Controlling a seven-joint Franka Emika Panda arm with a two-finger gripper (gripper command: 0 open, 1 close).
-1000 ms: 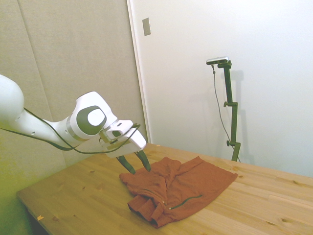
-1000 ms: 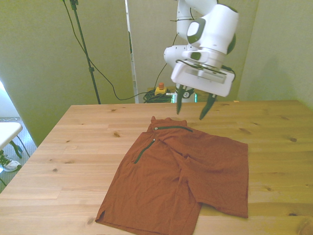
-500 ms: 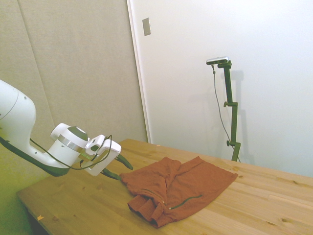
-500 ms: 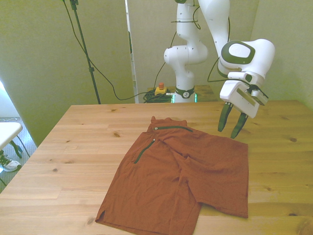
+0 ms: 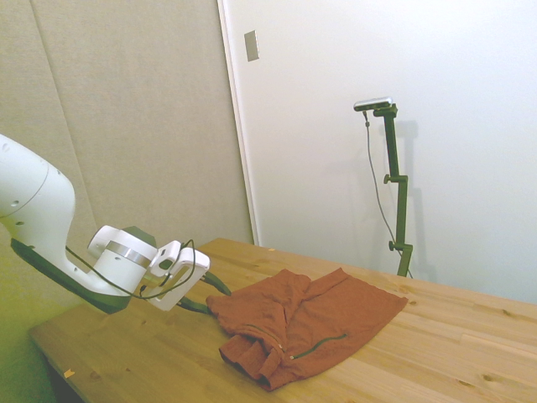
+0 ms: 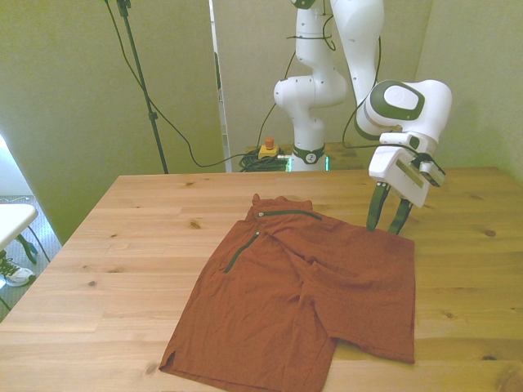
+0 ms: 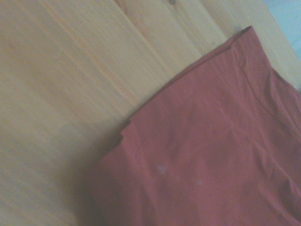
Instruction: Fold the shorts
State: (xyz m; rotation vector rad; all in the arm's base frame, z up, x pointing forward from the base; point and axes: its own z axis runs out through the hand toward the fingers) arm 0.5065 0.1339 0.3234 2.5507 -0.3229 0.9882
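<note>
- The shorts [image 6: 310, 286] lay spread flat on the wooden table [image 6: 122, 237], one leg running toward the table's near edge in the front view, the other toward the front view's right.
- Front view showed a dark zipper line [image 6: 288, 213] at the waistband on the far side and a second slanted one [image 6: 242, 251] lower on the front view's left; the side view caught only one zipper line [image 5: 319, 344] and a rumpled, bunched waistband [image 5: 252, 357].
- The gripper [image 6: 387, 217] hung low at the far right corner of the shorts in the front view, fingers spread apart, tips at or just above the cloth edge; contact could not be told.
- Side view showed the gripper [image 5: 205, 294] tilted low beside the shorts' edge, fingers [image 5: 216, 282] partly hidden behind the wrist.
- Wrist view, blurred, showed the cloth corner [image 7: 207, 150] lying on bare wood [image 7: 61, 80], with a small fold at the edge.
</note>
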